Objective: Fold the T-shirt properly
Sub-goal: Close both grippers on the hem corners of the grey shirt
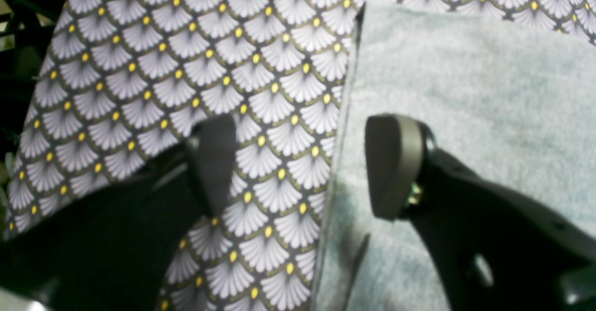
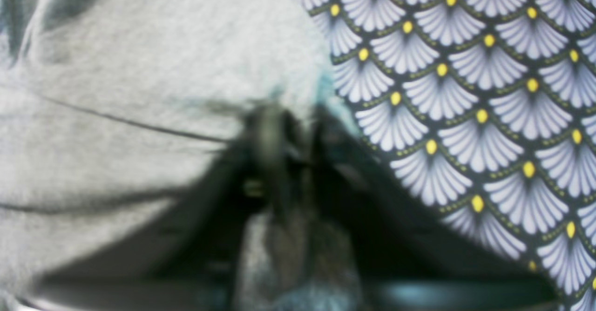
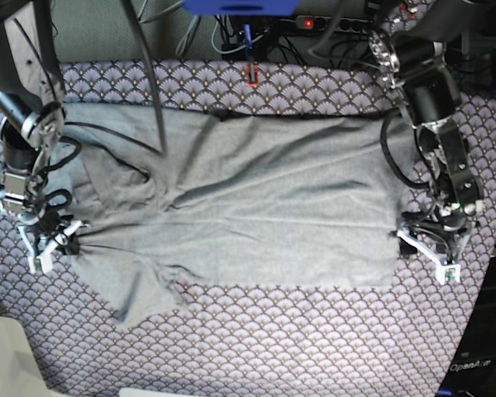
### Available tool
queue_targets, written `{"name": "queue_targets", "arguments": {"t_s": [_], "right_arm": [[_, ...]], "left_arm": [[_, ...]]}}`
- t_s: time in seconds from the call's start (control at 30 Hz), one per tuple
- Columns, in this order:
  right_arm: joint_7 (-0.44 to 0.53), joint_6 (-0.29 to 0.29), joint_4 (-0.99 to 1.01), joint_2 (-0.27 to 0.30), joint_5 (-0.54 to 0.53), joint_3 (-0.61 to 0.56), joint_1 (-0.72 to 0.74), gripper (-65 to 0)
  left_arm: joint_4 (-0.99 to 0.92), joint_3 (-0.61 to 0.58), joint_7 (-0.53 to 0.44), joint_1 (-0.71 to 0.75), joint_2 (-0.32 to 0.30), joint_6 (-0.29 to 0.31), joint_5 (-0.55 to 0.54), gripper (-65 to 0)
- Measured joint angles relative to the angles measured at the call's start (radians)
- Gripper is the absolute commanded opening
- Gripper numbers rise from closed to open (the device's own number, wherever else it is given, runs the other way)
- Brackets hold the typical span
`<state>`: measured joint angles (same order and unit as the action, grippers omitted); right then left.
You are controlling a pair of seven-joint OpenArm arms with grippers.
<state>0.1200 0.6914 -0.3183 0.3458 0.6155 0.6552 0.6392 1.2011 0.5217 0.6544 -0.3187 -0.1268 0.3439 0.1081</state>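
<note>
Two grippers at opposite ends of T-shirt (image 3: 248, 198), spread flat on cloth (image 3: 256, 339). Left gripper (image 1: 298, 166): jaws apart, straddling shirt's plain grey edge, one finger (image 1: 396, 162) over grey knit, other over patterned cloth, nothing held. Right gripper (image 2: 288, 129): jaws together, pinched on bunched shirt fabric at its tip, creases radiating outward from the pinch.

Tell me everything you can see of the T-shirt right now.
The T-shirt is plain light grey soft knit. It lies spread flat but wrinkled on the patterned table cloth, sleeves toward the right tool, which is shut on its bunched edge. The left tool stands open astride the opposite straight edge, not gripping.
</note>
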Motion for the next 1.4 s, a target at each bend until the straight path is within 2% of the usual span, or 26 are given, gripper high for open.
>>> {"name": "queue_targets", "arguments": {"t_s": [0.17, 0.43, 0.63, 0.77, 0.87, 0.97, 1.07, 1.17, 1.4], "right_arm": [[-0.023, 0.003, -0.066, -0.014, 0.012, 0.0, -0.007, -65.0], [-0.002, 0.0, -0.088, -0.042, 0.004, -0.002, -0.039, -65.0], [-0.003, -0.001, -0.09, -0.049, 0.005, -0.002, -0.039, -65.0], [-0.002, 0.0, -0.09, -0.051, 0.004, -0.002, -0.039, -65.0], [-0.003, 0.0, -0.09, -0.049, 0.004, -0.002, -0.039, -65.0], [-0.003, 0.0, -0.09, -0.05, 0.004, -0.002, -0.039, -65.0], [-0.003, 0.0, -0.09, -0.049, 0.004, -0.002, -0.039, -65.0], [0.006, 0.0, -0.09, -0.047, 0.003, -0.004, -0.047, -65.0], [0.008, 0.0, -0.09, -0.046, -0.003, -0.004, -0.05, -65.0]], "left_arm": [[-0.012, 0.002, -0.027, -0.01, 0.0, -0.001, 0.0, -22.6], [-0.277, 0.004, -0.216, -0.098, 0.013, -0.007, -0.001, -22.6], [-0.534, 0.005, -0.392, -0.216, 0.004, -0.01, -0.001, -22.6], [-0.658, 0.001, -0.461, -0.274, -0.013, -0.01, 0.004, -22.6], [-0.754, 0.001, -0.505, -0.312, -0.024, -0.024, 0.003, -22.6], [-0.809, -0.002, -0.546, -0.328, -0.027, -0.105, 0.0, -22.6], [-0.849, -0.003, -0.604, -0.326, -0.037, -0.154, 0.001, -22.6], [-0.889, -0.003, -0.671, -0.327, -0.04, -0.147, 0.001, -22.6], [-0.899, -0.003, -0.679, -0.33, -0.038, -0.149, 0.001, -22.6]]}}
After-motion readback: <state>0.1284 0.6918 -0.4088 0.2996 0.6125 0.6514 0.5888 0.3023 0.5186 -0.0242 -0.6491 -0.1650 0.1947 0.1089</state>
